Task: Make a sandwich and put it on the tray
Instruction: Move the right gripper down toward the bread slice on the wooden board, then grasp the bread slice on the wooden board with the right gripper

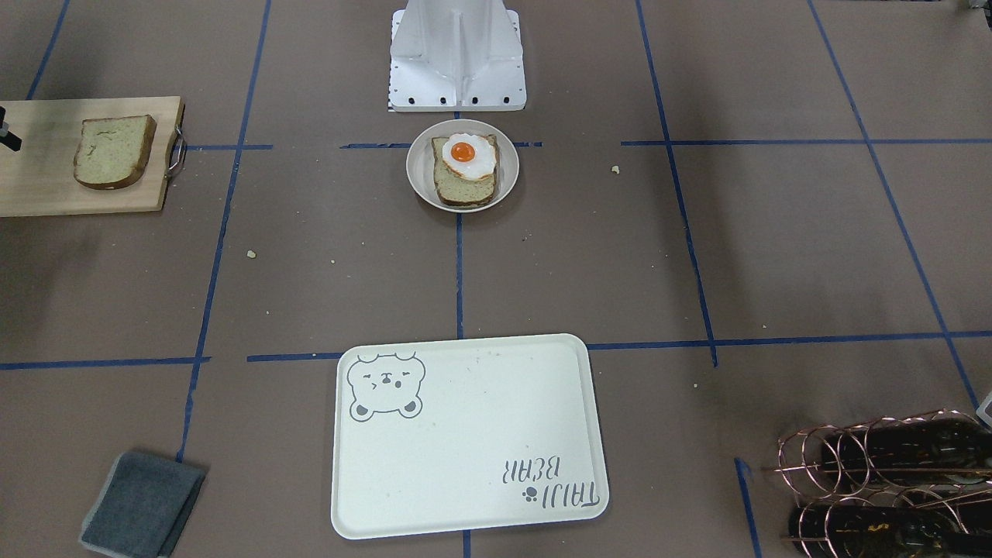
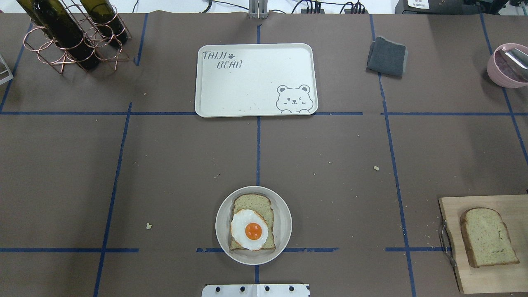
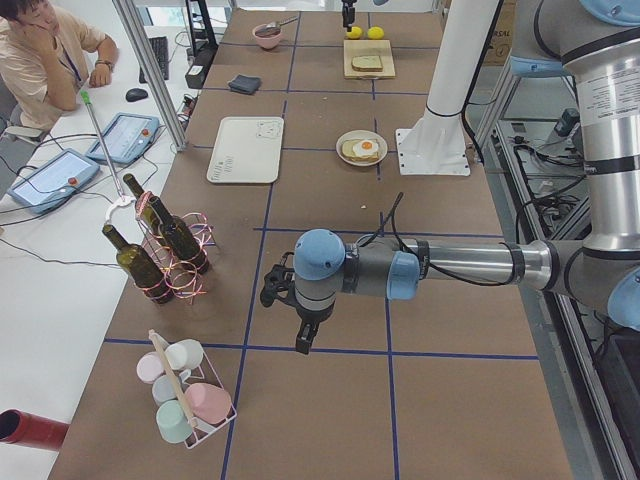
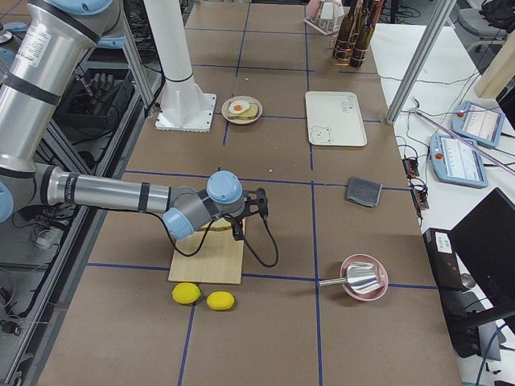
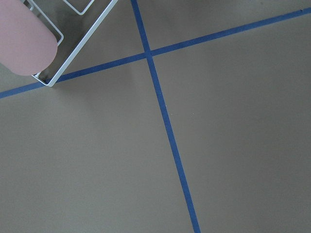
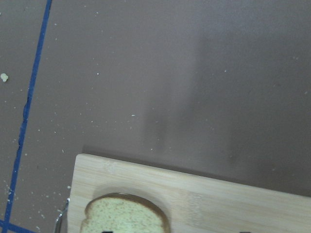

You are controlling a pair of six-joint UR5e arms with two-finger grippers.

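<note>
A round beige plate (image 2: 284, 225) near the robot base holds one bread slice (image 2: 252, 204) with a fried egg (image 2: 249, 229) on top. The second bread slice (image 2: 489, 237) lies on the wooden cutting board (image 2: 511, 280) at the right; the right wrist view shows its top edge (image 6: 127, 216). The cream tray (image 2: 255, 80) with the bear drawing lies empty at the far middle. My right gripper (image 4: 238, 232) hangs over the cutting board, well above the slice. My left gripper (image 3: 300, 340) hovers over bare table far to the left. Both grippers are open.
A copper rack with wine bottles (image 2: 70, 33) stands far left, a grey cloth (image 2: 387, 56) and a pink bowl (image 2: 505, 66) far right. Two lemons (image 4: 201, 296) lie beside the cutting board. A wire rack of cups (image 3: 185, 400) stands near my left gripper.
</note>
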